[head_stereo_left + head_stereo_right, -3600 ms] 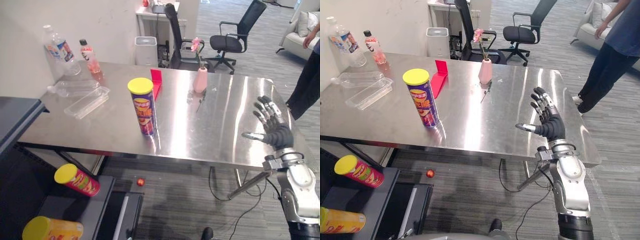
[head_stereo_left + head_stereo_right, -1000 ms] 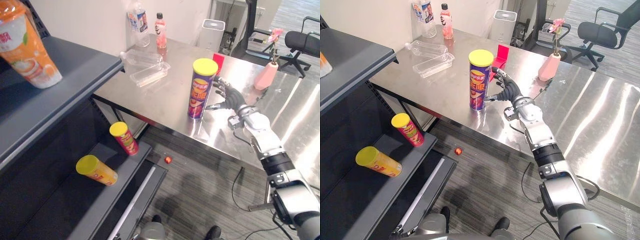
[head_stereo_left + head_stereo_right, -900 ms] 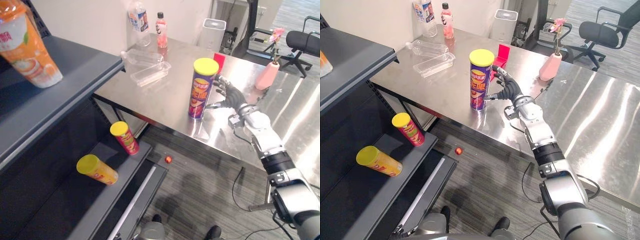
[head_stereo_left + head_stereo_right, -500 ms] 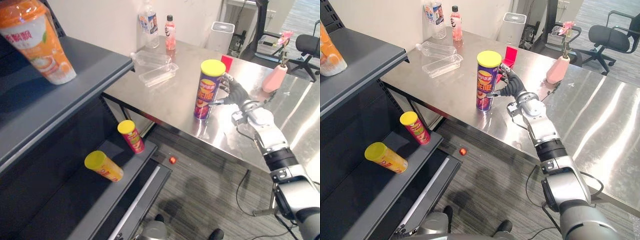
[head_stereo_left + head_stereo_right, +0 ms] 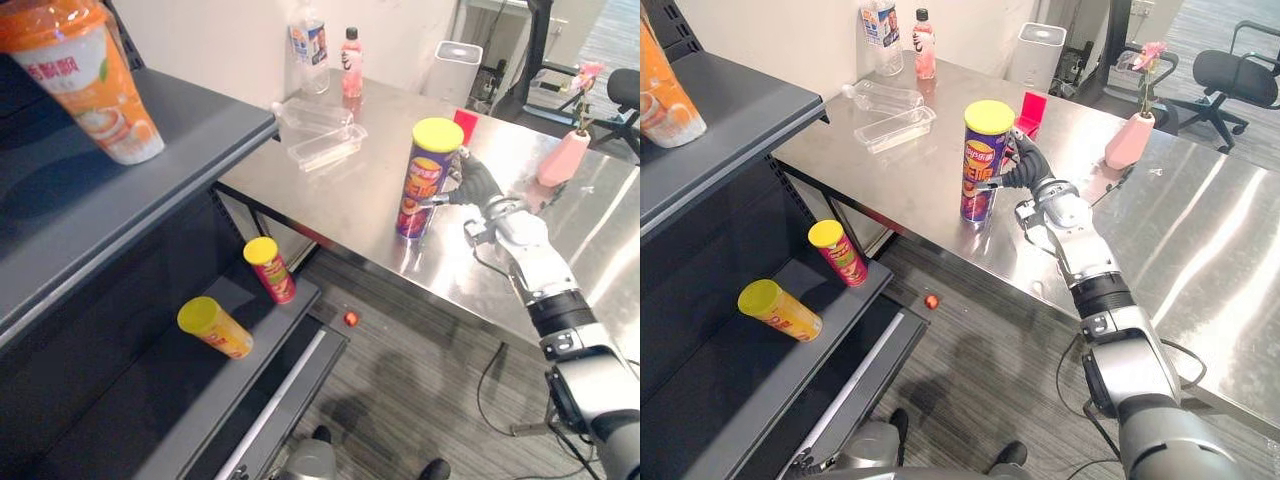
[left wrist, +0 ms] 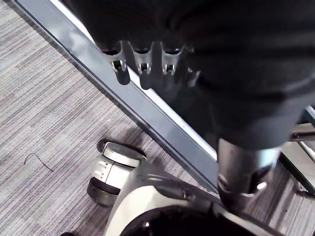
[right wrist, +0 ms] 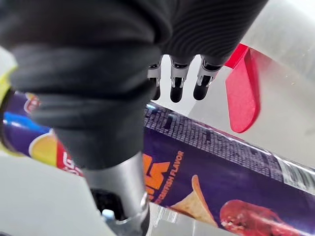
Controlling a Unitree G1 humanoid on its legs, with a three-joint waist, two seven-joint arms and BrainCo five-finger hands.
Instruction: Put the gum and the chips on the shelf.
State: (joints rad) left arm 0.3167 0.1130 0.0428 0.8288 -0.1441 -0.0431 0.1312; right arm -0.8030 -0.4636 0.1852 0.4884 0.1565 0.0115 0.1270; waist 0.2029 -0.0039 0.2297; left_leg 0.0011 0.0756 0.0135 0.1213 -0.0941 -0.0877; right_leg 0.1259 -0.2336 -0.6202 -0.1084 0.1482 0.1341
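Chips can [image 5: 428, 180] stands upright on the worktop [image 5: 345, 195], the right robot hand [image 5: 480, 181] spread open either side of it, not yet clenched, seemingly poised to grip.

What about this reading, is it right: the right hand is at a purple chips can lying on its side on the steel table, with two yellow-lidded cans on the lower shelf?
Not quite: the purple chips can stands upright, as the right eye view shows. The right hand is at it on the steel table, and two yellow-lidded cans are on the lower shelf.
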